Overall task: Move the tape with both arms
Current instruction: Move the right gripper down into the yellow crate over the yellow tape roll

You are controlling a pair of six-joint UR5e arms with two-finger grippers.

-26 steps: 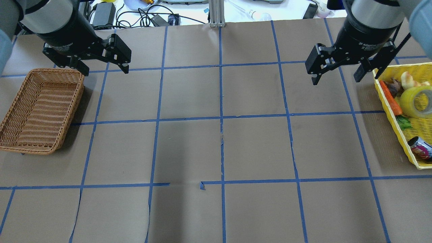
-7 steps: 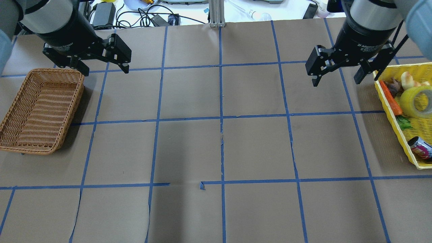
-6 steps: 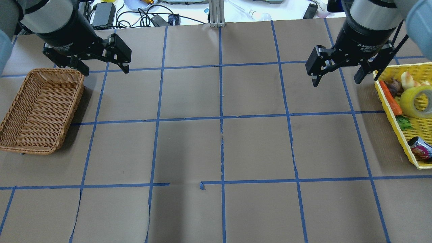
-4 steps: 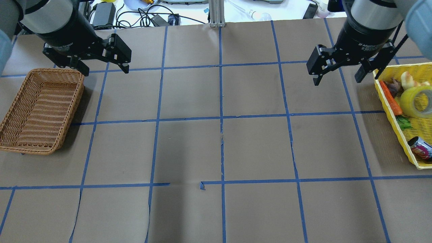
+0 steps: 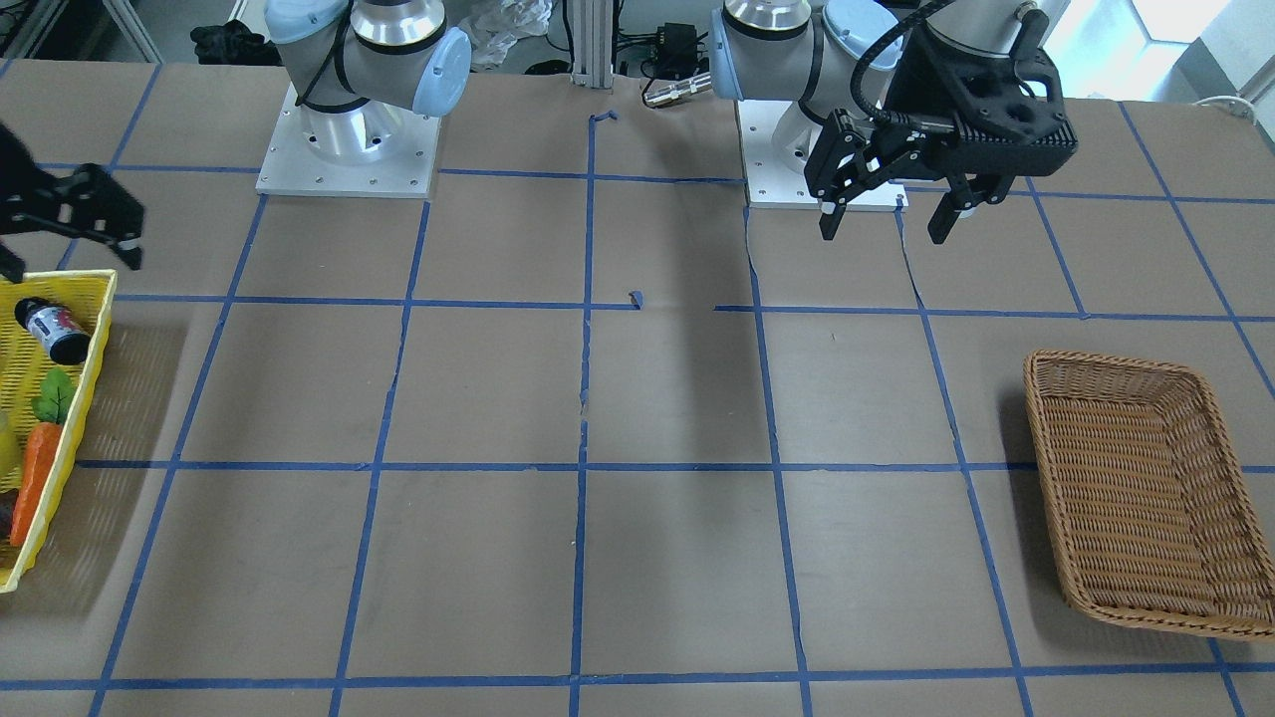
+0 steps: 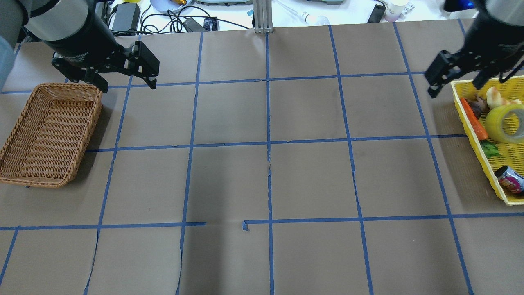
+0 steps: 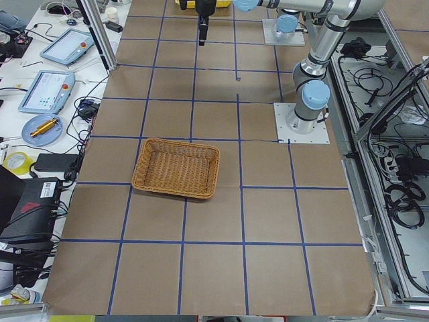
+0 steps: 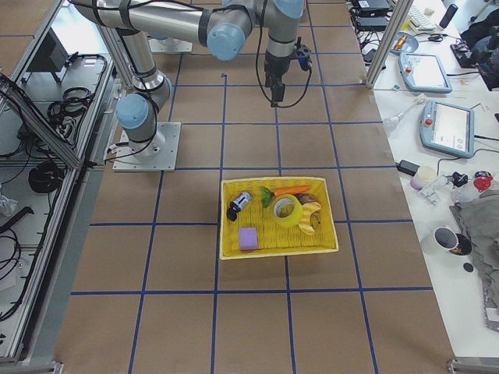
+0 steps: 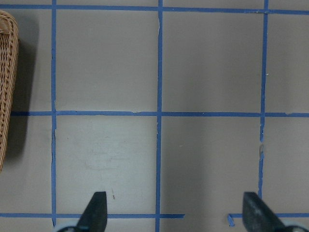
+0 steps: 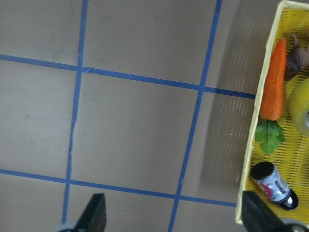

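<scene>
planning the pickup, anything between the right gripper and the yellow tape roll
Nothing visible covers the translucent yellow tape roll in the yellow mesh basket. The open right gripper hangs by the basket's corner; an orange carrot lies flat between them.

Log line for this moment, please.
right tool: open, near yellow tray | tape: in tray, ungrasped | left tool: open, near wicker basket

Hardly any lettering you could read.
You had a line of white print on the body of the left gripper (image 6: pixel 127 87) in the overhead view, too small to make out, and the can (image 6: pixel 509 180) bore a pink label, also illegible.
</scene>
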